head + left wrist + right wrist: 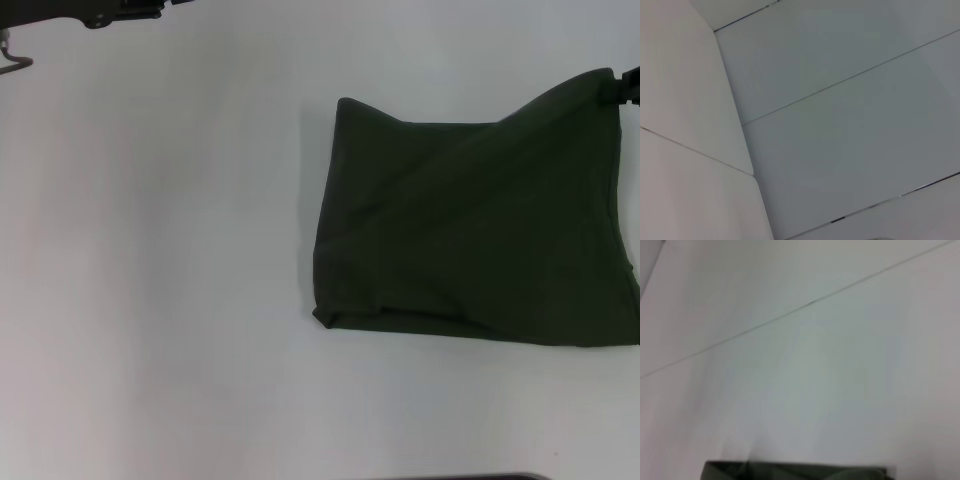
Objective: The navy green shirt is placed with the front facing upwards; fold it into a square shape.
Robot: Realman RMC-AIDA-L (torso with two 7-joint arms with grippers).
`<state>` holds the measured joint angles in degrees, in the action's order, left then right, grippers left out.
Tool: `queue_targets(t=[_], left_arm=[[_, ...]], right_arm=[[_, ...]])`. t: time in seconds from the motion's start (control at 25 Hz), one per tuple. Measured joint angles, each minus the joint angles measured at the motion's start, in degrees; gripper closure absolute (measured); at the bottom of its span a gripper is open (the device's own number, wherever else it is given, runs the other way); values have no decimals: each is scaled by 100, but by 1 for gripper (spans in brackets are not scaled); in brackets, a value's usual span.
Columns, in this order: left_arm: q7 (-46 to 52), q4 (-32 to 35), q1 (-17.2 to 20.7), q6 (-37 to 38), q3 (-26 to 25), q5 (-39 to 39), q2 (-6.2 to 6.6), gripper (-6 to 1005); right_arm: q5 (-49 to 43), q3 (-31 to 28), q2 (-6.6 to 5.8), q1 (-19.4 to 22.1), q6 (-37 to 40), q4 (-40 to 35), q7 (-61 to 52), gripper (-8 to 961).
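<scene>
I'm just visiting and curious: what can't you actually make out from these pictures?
- Shirt: head view's right edge cuts off its right side; lettering not visible.
- Right gripper: at the shirt's raised far corner, mostly cut off by the same edge.
- Left gripper: only a sliver in the head view's top-left corner.
- Wrist views: neither shows its own fingers.

A bare test room: plain white table [150, 300] and pale seamed wall panels [840, 125], nothing homely.

Only slivers of the robot show: a black left arm [120, 10] with a grey cable, and a black right gripper [625, 88].
</scene>
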<state>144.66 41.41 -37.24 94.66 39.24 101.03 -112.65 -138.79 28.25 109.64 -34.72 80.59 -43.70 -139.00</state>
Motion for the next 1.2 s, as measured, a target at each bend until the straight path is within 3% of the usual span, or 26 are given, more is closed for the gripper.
queue_targets(t=[0.24, 0.56, 0.8, 1.04, 1.2], left_arm=[[0, -2, 34, 0, -7, -2, -53, 51], [0, -2, 95, 21, -16, -13, -70, 50], [0, -2, 95, -1, -24, -22, -81, 51], [-2, 2, 51, -1, -21, -23, -80, 51], [-4, 25, -9, 8, 17, -6, -51, 50]], right_arm=[[-3, 80, 138, -168, -400, 245, 194, 923], [-25, 422, 148, -304, -675, 517, 134, 919], [37, 363, -5, -121, -592, 449, -127, 782], [96, 161, -215, 22, -416, 345, -295, 586], [301, -176, -317, 57, -18, 86, -306, 587]])
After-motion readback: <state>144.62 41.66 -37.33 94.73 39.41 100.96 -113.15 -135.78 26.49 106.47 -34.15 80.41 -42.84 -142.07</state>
